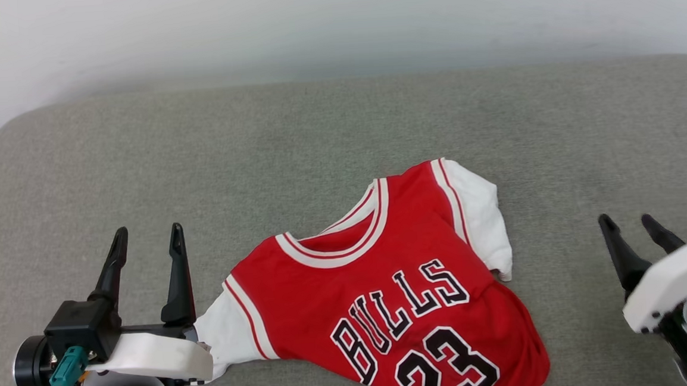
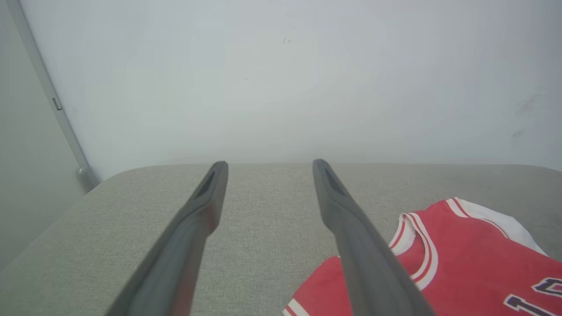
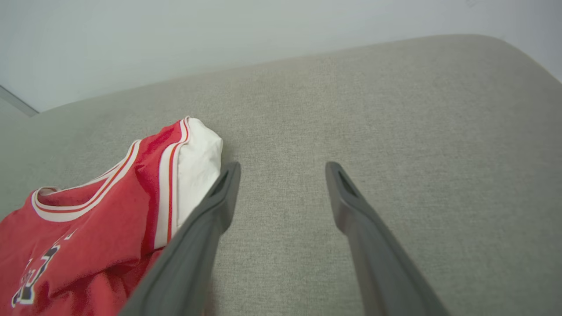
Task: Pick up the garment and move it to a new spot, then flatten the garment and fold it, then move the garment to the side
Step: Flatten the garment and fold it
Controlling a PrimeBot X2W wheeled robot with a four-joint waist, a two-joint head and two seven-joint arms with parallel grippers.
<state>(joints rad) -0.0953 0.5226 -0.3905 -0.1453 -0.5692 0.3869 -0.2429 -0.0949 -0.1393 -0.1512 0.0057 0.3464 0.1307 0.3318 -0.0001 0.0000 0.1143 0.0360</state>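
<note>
Red smooth-knit Bulls jersey (image 1: 396, 273), white-sleeved and slightly rumpled, lies front up toward the near edge of the grey-green woven cushioned surface (image 1: 315, 123). The left gripper (image 1: 148, 236) stands spread wide and empty just beside one sleeve. The right gripper (image 1: 625, 218), likewise spread and empty, hangs apart near the right edge.

Head cam looks down from above onto the grey padded surface (image 1: 339, 127); both wrist cams sit low, skimming toward the wall (image 2: 281, 87), all sharing the jersey (image 1: 302, 291)
</note>
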